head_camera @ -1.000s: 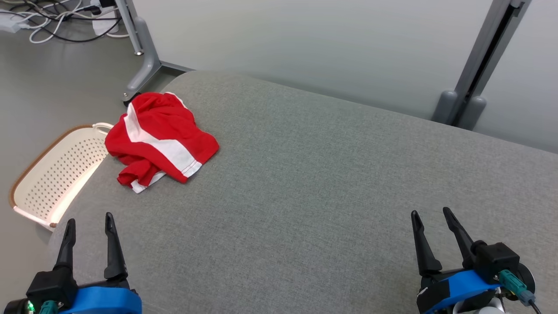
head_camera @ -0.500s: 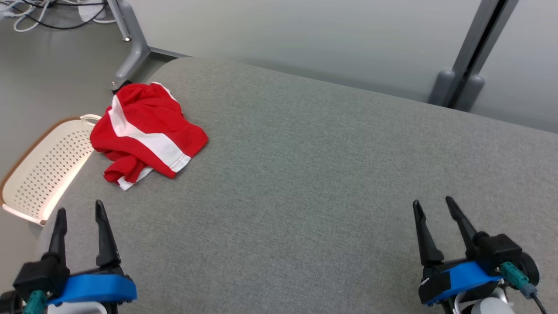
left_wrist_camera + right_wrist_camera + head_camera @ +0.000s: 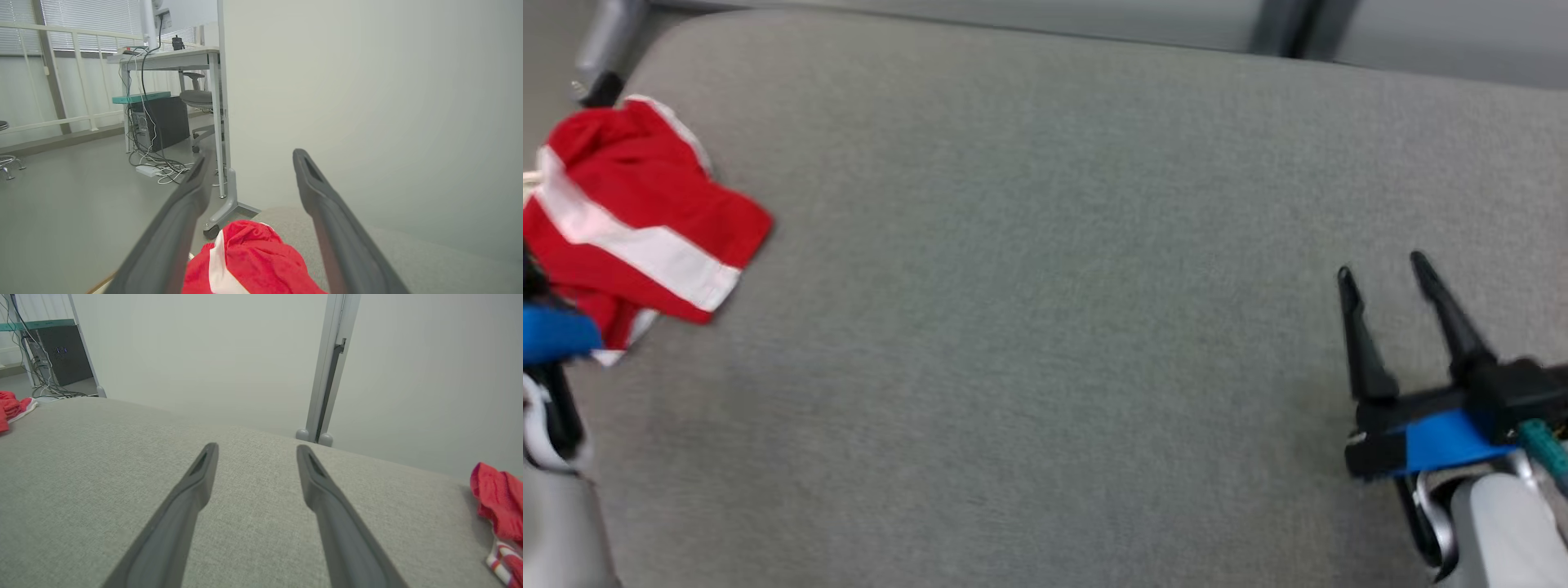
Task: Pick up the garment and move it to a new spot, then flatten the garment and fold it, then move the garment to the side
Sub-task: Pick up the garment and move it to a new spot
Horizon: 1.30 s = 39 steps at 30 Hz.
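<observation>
The garment [image 3: 637, 220] is bright red, crossed by a broad white band, with white edging at one hem. The cushioned surface [image 3: 1045, 286] is a uniform grey-green with a fine flecked weave. On the right gripper [image 3: 1380, 265], the jaws are black, with a blue collar at their base and a teal plug beside it. On the left gripper [image 3: 251, 157], the jaws are dark grey. The second cloth [image 3: 496, 498] is red, its white trim striped red. The partition wall [image 3: 204, 355] is plain pale grey-white. The floor [image 3: 61, 204] is plain grey. The desk [image 3: 171, 55] is pale grey, with a teal board [image 3: 141, 97], a black box [image 3: 163, 122] and black and white cables [image 3: 159, 167] beneath.
</observation>
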Motion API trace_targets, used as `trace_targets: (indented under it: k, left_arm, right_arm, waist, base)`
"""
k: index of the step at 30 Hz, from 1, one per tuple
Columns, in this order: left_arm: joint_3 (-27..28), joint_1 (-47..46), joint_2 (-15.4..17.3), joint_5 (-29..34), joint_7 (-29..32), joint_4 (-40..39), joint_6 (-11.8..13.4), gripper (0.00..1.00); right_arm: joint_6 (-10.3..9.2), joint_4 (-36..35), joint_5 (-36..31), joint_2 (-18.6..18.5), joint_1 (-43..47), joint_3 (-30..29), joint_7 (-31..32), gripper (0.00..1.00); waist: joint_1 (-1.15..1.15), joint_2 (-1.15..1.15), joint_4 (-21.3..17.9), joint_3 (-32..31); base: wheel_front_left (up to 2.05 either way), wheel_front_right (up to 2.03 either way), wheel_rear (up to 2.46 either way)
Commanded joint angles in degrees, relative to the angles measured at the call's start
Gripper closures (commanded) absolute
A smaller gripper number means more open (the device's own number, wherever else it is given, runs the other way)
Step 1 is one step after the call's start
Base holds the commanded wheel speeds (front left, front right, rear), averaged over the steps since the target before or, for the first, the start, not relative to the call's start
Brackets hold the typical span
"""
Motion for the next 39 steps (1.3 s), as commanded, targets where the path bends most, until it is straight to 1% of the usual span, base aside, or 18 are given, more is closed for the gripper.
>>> trace_targets:
  k: [1,4,6,11,15,19,20,24,27,34,35,36,38,39]
  left_arm:
    - [0.68,-3.09,1.12,-0.55,-0.15,1.29,-0.31,0.00]
    - [1.49,-8.16,3.21,-0.88,-0.15,4.44,-0.48,0.00]
    - [2.19,-11.62,5.06,-1.29,-0.15,7.83,-0.68,0.00]
    - [3.56,-17.67,8.11,-1.79,-0.15,16.59,-0.84,0.00]
    - [4.16,-21.82,10.44,-1.92,-0.15,25.72,-0.73,0.00]
    - [3.83,-25.17,12.61,-1.63,-0.14,35.27,-0.59,0.00]
    - [3.83,-25.17,12.61,-1.63,-0.14,35.27,-0.59,0.00]
    - [2.65,-27.58,13.64,-1.38,1.19,43.34,-0.71,0.00]
    - [1.34,-28.63,13.66,-1.19,3.06,47.84,-0.98,0.00]
    - [-0.76,-29.39,12.42,-2.11,6.95,51.98,-1.37,0.00]
    - [-0.99,-29.50,12.30,-2.32,7.40,52.22,-1.40,0.93]
    - [-1.28,-29.49,11.99,-2.66,8.16,52.48,-1.41,1.00]
    - [-1.99,-29.27,11.85,-3.11,9.13,52.87,-1.41,1.00]
    - [-2.88,-28.91,12.44,-3.20,8.14,52.77,-1.20,1.00]
  right_arm:
    - [0.01,-1.75,-0.53,-0.92,-1.37,-0.12,0.44,0.00]
    - [0.01,-5.17,-1.31,-2.03,-1.62,-1.00,1.59,0.00]
    - [0.01,-7.96,-1.94,-2.85,-1.02,-1.78,2.47,0.00]
    - [0.01,-14.85,-2.74,-4.50,0.26,-3.95,4.88,0.00]
    - [0.01,-19.80,-3.11,-4.91,1.15,-4.47,6.50,0.00]
    - [0.01,-23.07,-3.04,-5.22,1.73,-4.76,7.64,0.00]
    - [0.01,-23.07,-3.04,-5.22,1.73,-4.76,7.64,0.00]
    - [0.01,-24.53,-2.81,-5.60,2.18,-5.35,8.43,0.00]
    - [0.01,-25.32,-2.79,-5.63,2.46,-5.58,8.68,0.00]
    - [0.01,-26.19,-2.78,-5.89,2.44,-5.56,9.52,0.00]
    - [0.01,-26.18,-2.75,-5.90,2.27,-5.48,9.58,0.00]
    - [0.01,-26.14,-2.72,-5.86,2.08,-5.34,9.56,0.00]
    - [0.01,-25.97,-2.74,-5.55,1.90,-5.09,9.51,0.00]
    - [0.01,-25.62,-2.29,-5.17,1.80,-5.04,9.13,0.00]
  waist:
    - [-0.01,-0.01,-0.83,2.52]
    - [-0.01,-0.01,-2.37,6.07]
    - [-0.01,-0.01,-3.38,8.25]
    - [-0.01,-0.01,-5.70,12.66]
    - [-0.01,-0.01,-7.13,15.05]
    - [-0.01,-0.01,-8.05,16.49]
    - [-0.01,-0.01,-8.05,16.49]
    - [-0.01,-0.01,-8.37,17.31]
    - [-0.01,-0.01,-8.39,17.68]
    - [-0.01,-0.01,-8.37,18.19]
    - [-0.01,-0.01,-8.40,18.19]
    - [-0.01,-0.01,-8.48,18.15]
    - [-0.01,-0.01,-8.63,17.88]
    - [-0.01,-0.01,-8.79,17.45]
  base:
    - [0.00,0.00,0.00]
    - [0.00,0.00,0.00]
    - [0.00,0.00,0.00]
    - [0.00,0.00,0.00]
    - [0.00,0.00,0.00]
    - [0.00,0.00,0.00]
    - [0.00,0.00,0.00]
    - [0.00,0.00,0.00]
    - [0.00,0.00,0.00]
    - [0.00,0.00,0.00]
    - [0.00,0.00,0.00]
    - [0.00,0.00,0.00]
    - [0.00,0.00,0.00]
    - [0.00,0.00,0.00]
